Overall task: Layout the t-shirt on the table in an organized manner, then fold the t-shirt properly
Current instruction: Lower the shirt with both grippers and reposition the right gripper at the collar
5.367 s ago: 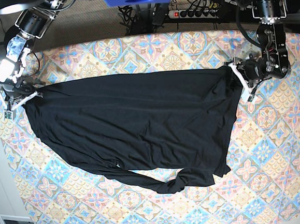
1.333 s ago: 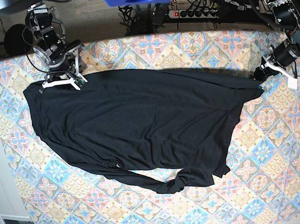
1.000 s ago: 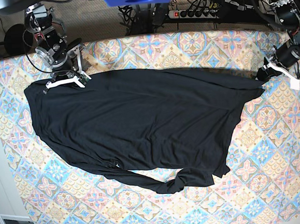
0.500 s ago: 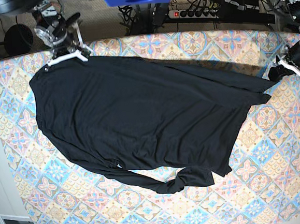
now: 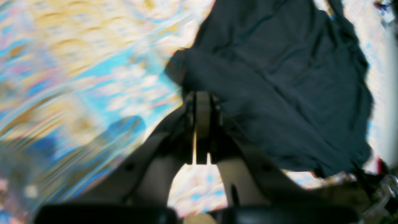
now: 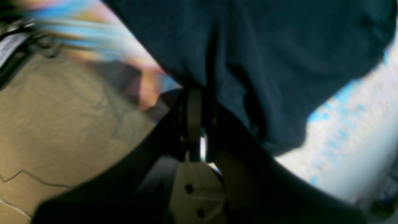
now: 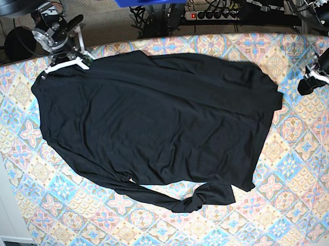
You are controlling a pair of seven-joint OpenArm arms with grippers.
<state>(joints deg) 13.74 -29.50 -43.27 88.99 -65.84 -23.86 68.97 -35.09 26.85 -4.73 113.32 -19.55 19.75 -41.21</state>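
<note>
My black t-shirt [image 7: 153, 126] lies spread across the patterned tabletop [image 7: 304, 163], filling the middle of the base view, with a twisted sleeve trailing toward the lower centre. My right fingers [image 7: 66, 63], at the upper left of that view, are pressed together, pinching the shirt's top corner. My left fingers [image 5: 202, 99], in the blurred wrist view, are pressed together with nothing between them at the frame's centre.

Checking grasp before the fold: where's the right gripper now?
Base view, upper left: right gripper shut on the t-shirt corner at the table far edge.
</note>
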